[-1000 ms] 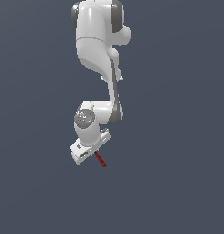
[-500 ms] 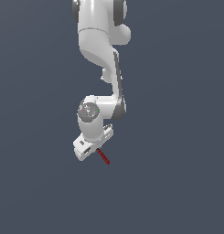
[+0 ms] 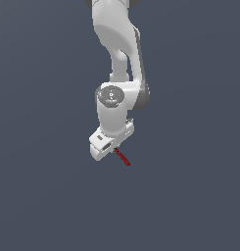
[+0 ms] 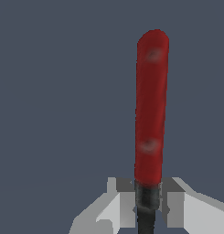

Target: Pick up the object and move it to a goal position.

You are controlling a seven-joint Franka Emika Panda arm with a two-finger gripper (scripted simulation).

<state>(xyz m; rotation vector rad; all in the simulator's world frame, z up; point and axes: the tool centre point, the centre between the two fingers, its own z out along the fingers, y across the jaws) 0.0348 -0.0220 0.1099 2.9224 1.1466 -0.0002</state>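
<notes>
The claw (image 4: 147, 201) grips the object (image 4: 151, 109) at its black shaft, the red handle jutting free. Pickup looks done; carrying to the unseen goal remains.

A bare simulated space: flat, featureless grey-blue background (image 3: 38, 196) on every side of the pincer (image 3: 111, 149), without furniture.

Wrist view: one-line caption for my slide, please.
Gripper shut on the tool's black shaft, red handle sticking out.
</notes>
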